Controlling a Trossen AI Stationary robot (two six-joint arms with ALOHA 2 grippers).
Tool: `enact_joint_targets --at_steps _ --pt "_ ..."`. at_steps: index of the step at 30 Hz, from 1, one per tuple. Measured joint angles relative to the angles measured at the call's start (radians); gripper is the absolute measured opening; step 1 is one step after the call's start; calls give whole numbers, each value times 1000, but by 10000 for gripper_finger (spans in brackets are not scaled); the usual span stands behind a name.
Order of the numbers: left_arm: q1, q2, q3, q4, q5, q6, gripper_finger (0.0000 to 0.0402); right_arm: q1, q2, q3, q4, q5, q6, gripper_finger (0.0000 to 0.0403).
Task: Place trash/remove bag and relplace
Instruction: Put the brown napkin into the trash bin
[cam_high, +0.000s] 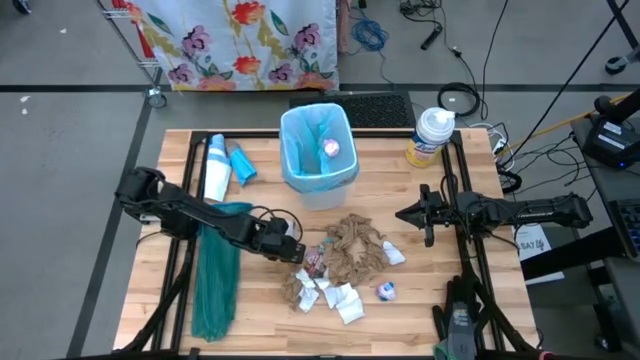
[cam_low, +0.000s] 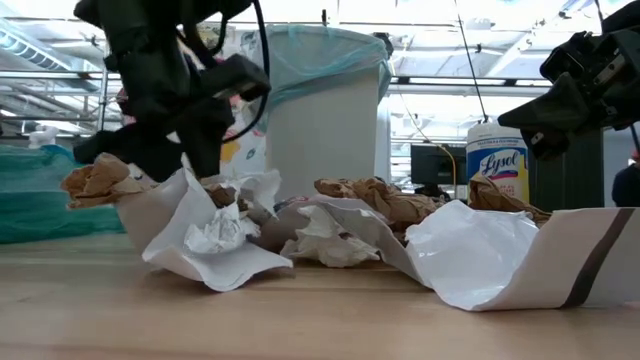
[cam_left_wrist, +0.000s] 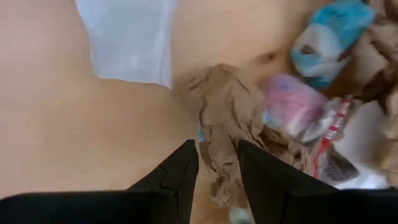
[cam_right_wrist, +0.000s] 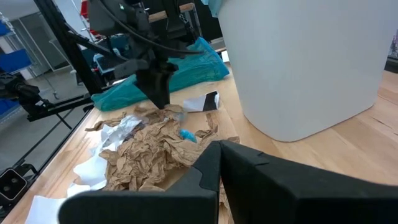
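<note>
Left hand (cam_left_wrist: 217, 171) pinching trash (cam_high: 345, 260) | wooden table (cam_high: 450, 310) | grey floor (cam_high: 80, 150)

Even overhead light, shadows soft on the table (cam_high: 420, 300). The left wrist view is blurred throughout (close range); the low view glares at upper right, its near foreground soft.

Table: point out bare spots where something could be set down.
Bare wood lies on the table between the white bin and the wipes canister, and along the near edge right of the blue-and-white scrap. The trash pile by the left claw crowds the middle.
</note>
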Motion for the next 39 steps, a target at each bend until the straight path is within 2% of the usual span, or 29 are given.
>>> enact_joint_targets --at_steps 7,9,12,13,22,31,39 --pt "1 38 2 113 16 0 108 0 0 0 0 0 0 0" --pt "5 37 3 168 19 1 81 0 0 0 0 0 0 0" --pt "8 37 3 206 19 30 18 0 0 0 0 0 0 0" --pt "9 37 5 213 19 32 11 0 0 0 0 0 0 0" --pt "5 28 104 190 48 119 3 0 1 0 0 0 0 0" --pt "-3 -34 388 -180 37 274 1 0 1 0 0 0 0 0" --pt "43 -58 786 -545 -24 483 1 0 2 0 0 0 0 0"
